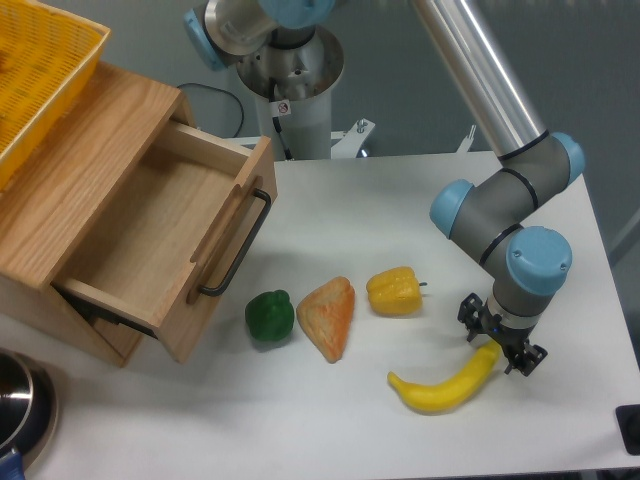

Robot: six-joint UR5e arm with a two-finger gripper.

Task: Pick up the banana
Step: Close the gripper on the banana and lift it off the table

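Four toys: you see them lined up across the near table (400, 210).
Drawer (150, 245): pulled open, far left.
Banana (445, 383): near right, lying flat, right tip up.
Gripper (500, 343): straddling that right tip; you can't tell its width.
Yellow pepper (394, 291): just beyond the banana.

text: none legible | robot base (290, 100): small sticker, unreadable

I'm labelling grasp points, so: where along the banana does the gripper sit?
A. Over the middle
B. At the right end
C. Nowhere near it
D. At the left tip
B: the gripper straddles the banana at its right end, not its middle.
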